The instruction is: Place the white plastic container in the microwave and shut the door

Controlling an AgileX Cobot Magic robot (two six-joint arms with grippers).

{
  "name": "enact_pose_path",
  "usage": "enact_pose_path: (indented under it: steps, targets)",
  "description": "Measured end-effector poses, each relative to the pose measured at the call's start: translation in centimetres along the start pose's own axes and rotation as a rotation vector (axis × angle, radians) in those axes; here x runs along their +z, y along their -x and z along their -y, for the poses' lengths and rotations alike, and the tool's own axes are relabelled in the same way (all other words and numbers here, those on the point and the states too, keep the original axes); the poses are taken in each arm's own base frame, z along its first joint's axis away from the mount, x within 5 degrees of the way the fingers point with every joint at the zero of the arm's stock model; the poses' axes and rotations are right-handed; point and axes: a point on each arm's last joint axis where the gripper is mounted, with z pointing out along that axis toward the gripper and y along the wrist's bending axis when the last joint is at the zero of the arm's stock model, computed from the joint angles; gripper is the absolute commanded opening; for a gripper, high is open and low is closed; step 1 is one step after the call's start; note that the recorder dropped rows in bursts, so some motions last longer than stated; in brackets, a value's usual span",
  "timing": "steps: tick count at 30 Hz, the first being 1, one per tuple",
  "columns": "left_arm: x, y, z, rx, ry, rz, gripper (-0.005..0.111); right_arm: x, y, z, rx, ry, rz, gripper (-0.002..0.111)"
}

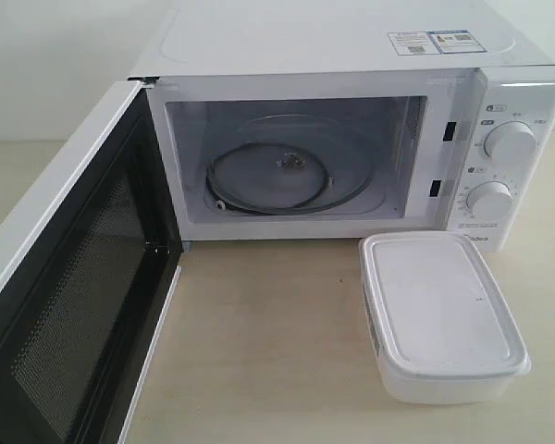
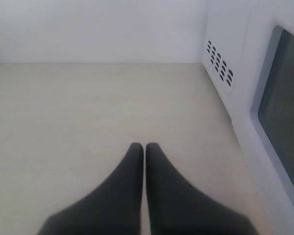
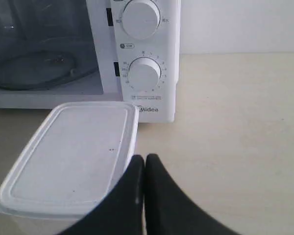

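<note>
White-framed door (image 1: 74, 305) w/ black mesh inner face stands wide open, walling off left side. Boxy white microwave (image 1: 333, 55) cavity open at front, only glass turntable (image 1: 287, 171) inside. Beige tabletop (image 1: 268, 342) bare btwn door & translucent-white plastic container (image 1: 439, 314) at right.

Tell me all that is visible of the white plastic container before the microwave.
The white plastic container is a shallow rectangular box of translucent white plastic with rounded corners, closed by a flat rimmed lid bearing a few dark specks. It stands level on the pale table, outside the microwave, just in front of the dial panel, one short end toward it. Nothing but the table appears to touch it.
</note>
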Motion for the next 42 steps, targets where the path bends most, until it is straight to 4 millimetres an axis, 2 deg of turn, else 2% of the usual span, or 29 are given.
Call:
enact_pose_path:
  steps: [2,11,17,24,27,28,32,35,37,38,39,40,42]
  targets:
    - [0.0,0.0,0.0,0.000,0.000,0.000,0.004,0.0,0.4,0.0,0.000,0.004,0.041,0.000]
    - [0.0,0.0,0.0,0.000,0.000,0.000,0.004,-1.4,4.8,-0.4,0.016,0.054,0.552,0.000]
    - [0.0,0.0,0.0,0.000,0.000,0.000,0.004,-2.6,6.4,-0.6,0.047,0.090,0.776,0.000]
    - [0.0,0.0,0.0,0.000,0.000,0.000,0.004,-5.3,8.5,-0.8,0.286,0.278,1.086,0.000]
    - [0.0,0.0,0.0,0.000,0.000,0.000,0.004,-7.4,11.4,-1.0,0.313,0.322,1.171,0.000]
    - [0.0,0.0,0.0,0.000,0.000,0.000,0.004,-9.1,13.6,-1.2,0.297,0.330,1.187,0.000]
    - [0.0,0.0,0.0,0.000,0.000,0.000,0.004,-11.3,18.7,-1.8,0.205,0.271,1.083,0.000]
    - [0.0,0.0,0.0,0.000,0.000,0.000,0.004,-11.0,21.9,-1.7,0.172,0.171,0.891,0.000]
    - [0.0,0.0,0.0,0.000,0.000,0.000,0.004,-10.0,23.1,-1.5,0.167,0.106,0.748,0.000]
    - [0.0,0.0,0.0,0.000,0.000,0.000,0.004,-8.2,23.8,-1.2,0.166,0.042,0.578,0.000]
    - [0.0,0.0,0.0,0.000,0.000,0.000,0.004,-7.4,23.9,-1.1,0.161,0.018,0.510,0.000]
    - [0.0,0.0,0.0,0.000,0.000,0.000,0.004,-5.3,23.7,-0.9,0.145,-0.030,0.347,0.000]
    - [0.0,0.0,0.0,0.000,0.000,0.000,0.004,-2.5,23.0,-0.8,0.084,-0.067,0.152,0.000]
